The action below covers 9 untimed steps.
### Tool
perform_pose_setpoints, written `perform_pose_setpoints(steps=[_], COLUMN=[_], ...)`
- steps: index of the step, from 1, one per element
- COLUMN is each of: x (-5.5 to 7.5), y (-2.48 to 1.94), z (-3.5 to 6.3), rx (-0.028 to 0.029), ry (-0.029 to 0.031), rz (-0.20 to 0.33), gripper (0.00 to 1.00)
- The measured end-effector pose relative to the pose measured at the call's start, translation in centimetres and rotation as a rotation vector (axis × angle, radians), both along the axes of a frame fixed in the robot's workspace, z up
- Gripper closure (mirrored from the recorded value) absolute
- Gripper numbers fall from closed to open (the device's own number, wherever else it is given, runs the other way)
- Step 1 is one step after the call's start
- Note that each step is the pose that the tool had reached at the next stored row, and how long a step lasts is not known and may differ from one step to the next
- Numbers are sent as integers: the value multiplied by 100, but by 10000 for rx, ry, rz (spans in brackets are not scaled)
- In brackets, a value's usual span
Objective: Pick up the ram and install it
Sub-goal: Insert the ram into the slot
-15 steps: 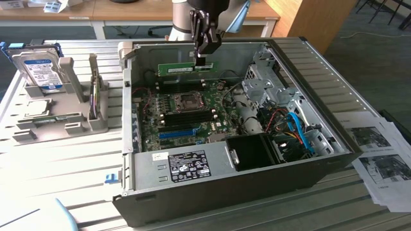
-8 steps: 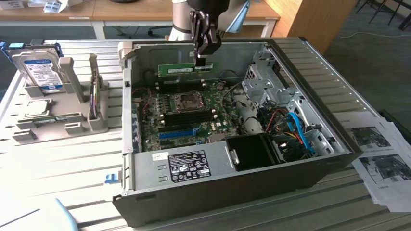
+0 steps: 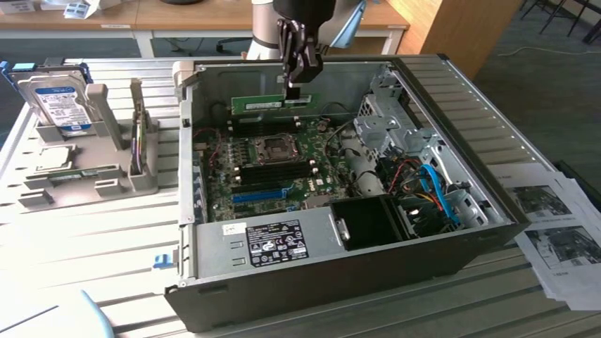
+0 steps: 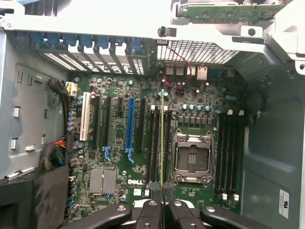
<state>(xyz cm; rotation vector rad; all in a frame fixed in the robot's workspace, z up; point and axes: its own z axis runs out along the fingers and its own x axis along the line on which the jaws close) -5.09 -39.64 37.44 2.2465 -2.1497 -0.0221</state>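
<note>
The ram (image 3: 258,103) is a long thin green stick that hangs level inside the open computer case (image 3: 469,141), above the middle of the motherboard (image 3: 239,158). My gripper (image 3: 294,91) comes down from above and is shut on the stick's end towards the exterior view's right. In the wrist view the ram (image 4: 162,138) shows edge-on as a thin line. It runs out from my gripper (image 4: 162,192) over the black memory slots (image 4: 153,143) beside the CPU socket (image 4: 193,157). How high it sits above those slots I cannot tell.
The case lies open on a slatted table. A power supply (image 3: 272,239) and cables (image 3: 432,190) fill its near side. A bright-blue slot (image 4: 129,124) lies beside the black ones. A grey rack holding a hard drive (image 3: 58,102) stands on the exterior view's left, papers (image 3: 554,225) on its right.
</note>
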Motion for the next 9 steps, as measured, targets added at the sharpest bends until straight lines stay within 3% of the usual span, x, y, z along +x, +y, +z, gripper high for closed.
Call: perform_pose_setpoints(steps=[9], x=[0], y=[0], z=[-58], rx=[-3], ry=[0], rz=[0], gripper=[89])
